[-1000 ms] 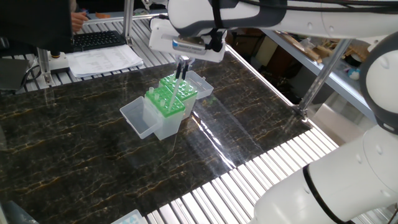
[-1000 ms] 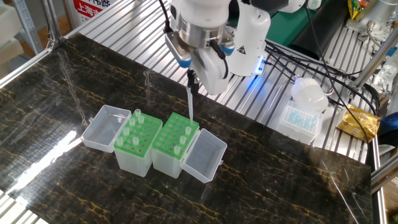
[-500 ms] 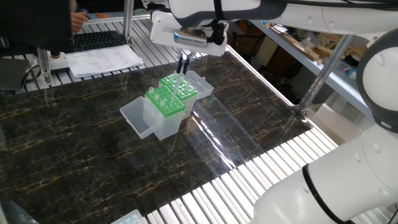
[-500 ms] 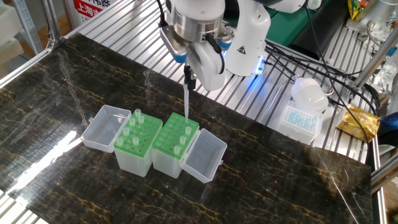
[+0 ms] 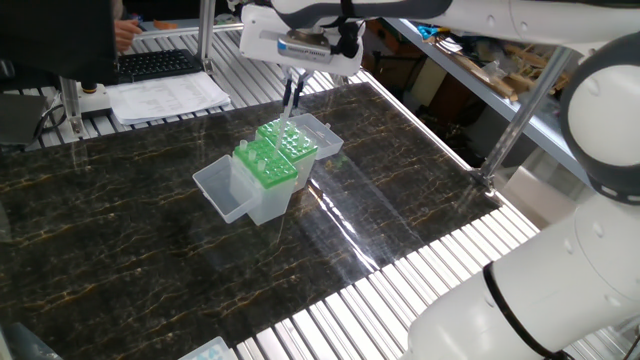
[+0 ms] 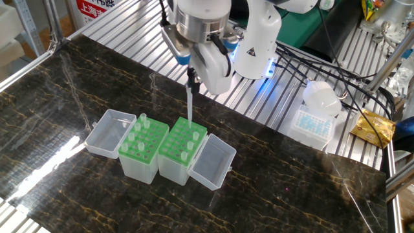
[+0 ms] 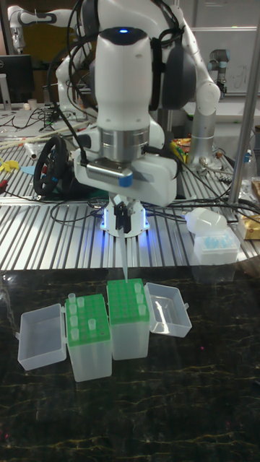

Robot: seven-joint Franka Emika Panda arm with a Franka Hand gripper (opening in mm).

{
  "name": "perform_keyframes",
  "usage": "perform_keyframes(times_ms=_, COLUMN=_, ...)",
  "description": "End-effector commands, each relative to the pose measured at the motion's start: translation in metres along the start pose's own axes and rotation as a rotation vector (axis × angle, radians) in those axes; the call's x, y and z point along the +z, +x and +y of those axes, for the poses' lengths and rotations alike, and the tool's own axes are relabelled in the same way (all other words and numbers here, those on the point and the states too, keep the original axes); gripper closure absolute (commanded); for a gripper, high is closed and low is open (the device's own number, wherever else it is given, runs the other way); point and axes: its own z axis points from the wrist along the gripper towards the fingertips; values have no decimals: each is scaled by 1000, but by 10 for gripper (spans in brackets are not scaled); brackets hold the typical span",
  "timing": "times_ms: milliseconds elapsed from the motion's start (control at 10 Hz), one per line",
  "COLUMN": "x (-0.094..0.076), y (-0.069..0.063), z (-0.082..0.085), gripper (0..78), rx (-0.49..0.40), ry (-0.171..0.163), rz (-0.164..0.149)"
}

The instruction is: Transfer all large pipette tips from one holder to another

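**Tip held above the racks**

Here your gripper (image 6: 190, 81) is clamped on one of the large pipette tips (image 6: 190, 103), hanging upright above centre frame, clear of the right-hand rack (image 6: 184, 139). More tips stand in the left-hand rack (image 6: 143, 144).

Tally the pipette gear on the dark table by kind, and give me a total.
Green-topped tip racks: 2
Open clear hinged lids: 2
Large pipette tip held in the end effector: 1
Total: 5
The tips seated in the racks number about nine and are not in this total.
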Motion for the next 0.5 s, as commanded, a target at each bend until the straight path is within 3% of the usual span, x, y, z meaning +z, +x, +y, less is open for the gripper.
perform_keyframes(times_ms=100, x=0, y=-8, z=0, gripper=764, rx=-17, ry=0, rz=-3)
perform_keyframes(times_ms=500, x=-3, y=-19, z=-10, gripper=764, rx=-45, ry=0, rz=0)
